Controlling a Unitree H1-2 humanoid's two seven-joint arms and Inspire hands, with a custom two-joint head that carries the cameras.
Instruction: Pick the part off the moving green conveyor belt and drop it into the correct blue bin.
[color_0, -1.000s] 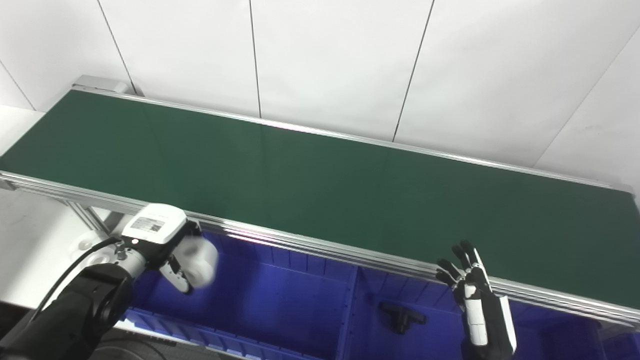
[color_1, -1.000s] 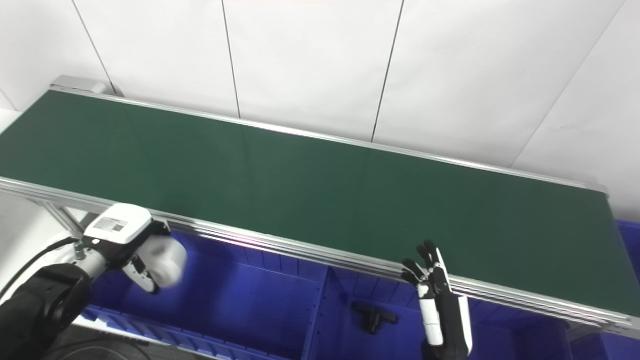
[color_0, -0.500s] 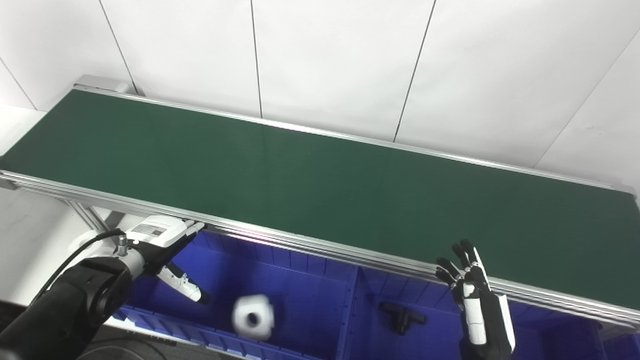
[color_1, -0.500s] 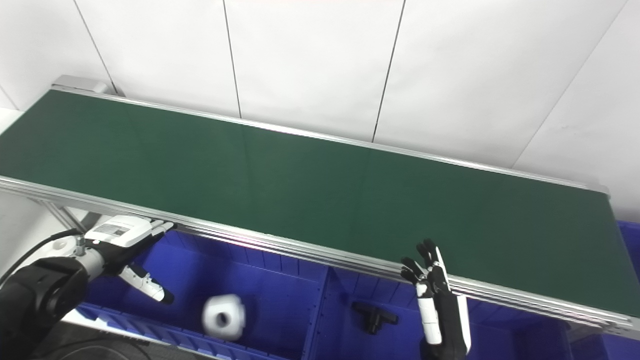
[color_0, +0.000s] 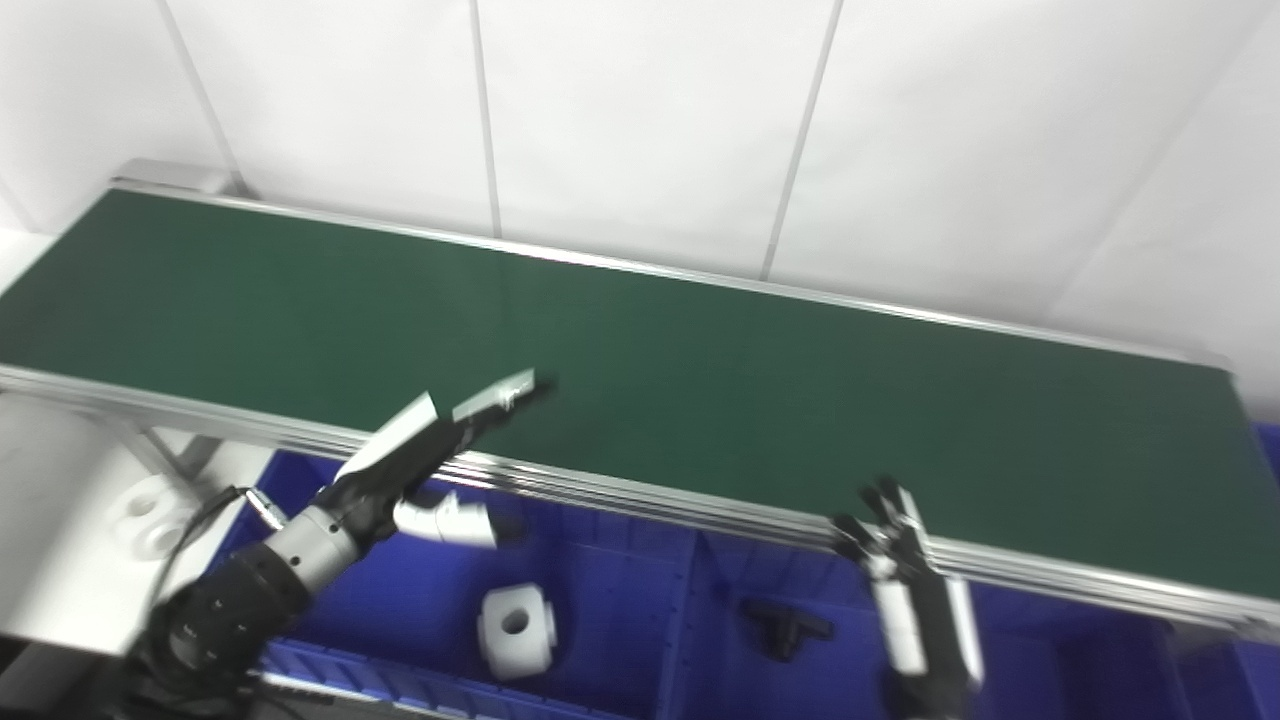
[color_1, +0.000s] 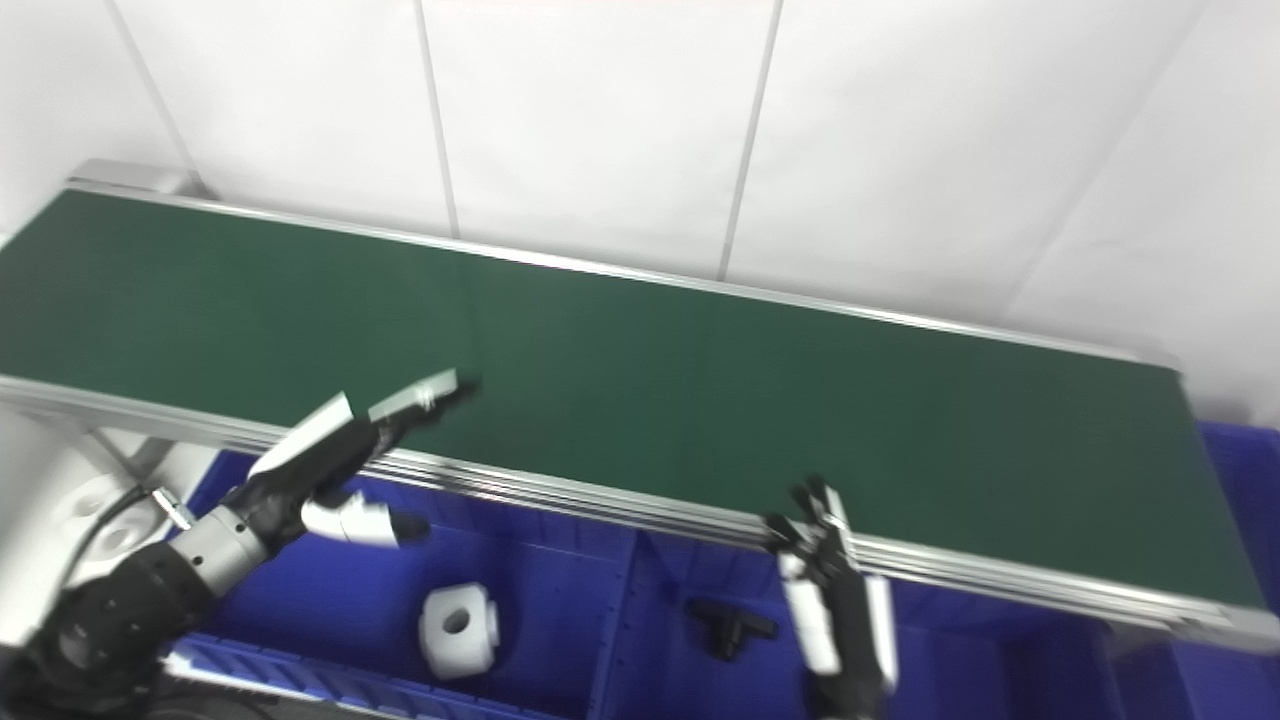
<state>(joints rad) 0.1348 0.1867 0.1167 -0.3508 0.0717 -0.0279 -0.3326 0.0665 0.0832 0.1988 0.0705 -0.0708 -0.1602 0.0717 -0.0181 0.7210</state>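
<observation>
You have one green conveyor belt (color_0: 700, 400), two parts in the blue bins (color_0: 600, 590), one white part (color_0: 515, 630) in the left compartment, one black part (color_0: 785, 630) in the next, two hands, left hand (color_0: 420, 460), right hand (color_0: 905, 590).

Matt green belt (color_0: 700, 380) in brushed metal rails (color_0: 640, 495); glossy blue plastic bin (color_0: 590, 610); smooth white plastic part (color_0: 515, 630), lower left.
</observation>
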